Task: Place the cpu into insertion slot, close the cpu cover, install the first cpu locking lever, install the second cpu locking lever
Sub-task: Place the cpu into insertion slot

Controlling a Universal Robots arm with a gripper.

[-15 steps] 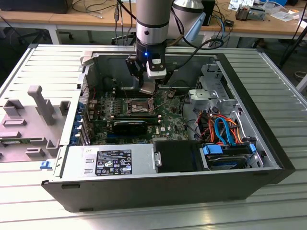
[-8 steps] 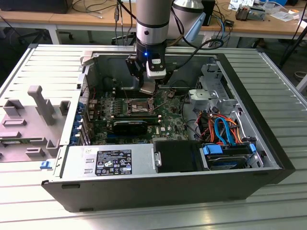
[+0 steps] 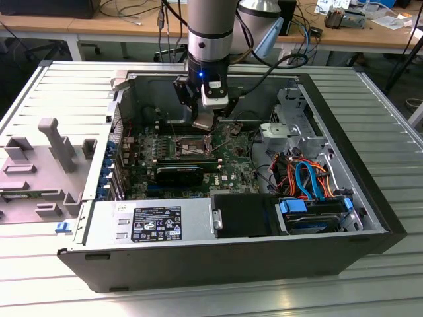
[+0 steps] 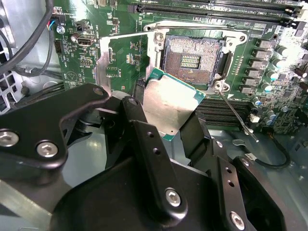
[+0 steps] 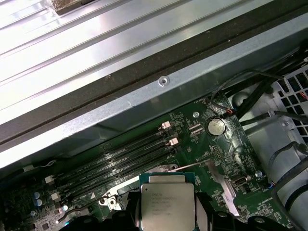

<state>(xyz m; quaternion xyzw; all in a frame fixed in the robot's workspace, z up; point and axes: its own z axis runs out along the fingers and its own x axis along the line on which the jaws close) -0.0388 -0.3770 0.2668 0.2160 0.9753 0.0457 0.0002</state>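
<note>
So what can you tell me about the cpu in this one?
The cpu is a small flat square chip with a dull silver metal top carrying faint print and a thin green board rim at its edges. The gripper holds it by two opposite sides between black fingers. It hangs over the board close to the open insertion slot, not seated.

Beneath the hand (image 3: 206, 124) lies the green circuit board (image 3: 231, 173), inside the open computer case (image 3: 218, 264). Well apart from it sit the labelled power supply (image 3: 119, 223) and orange and blue cables (image 3: 307, 178). Farther off, a grey plastic fixture (image 3: 56, 139) rests on the slatted worktop (image 3: 370, 290).
</note>
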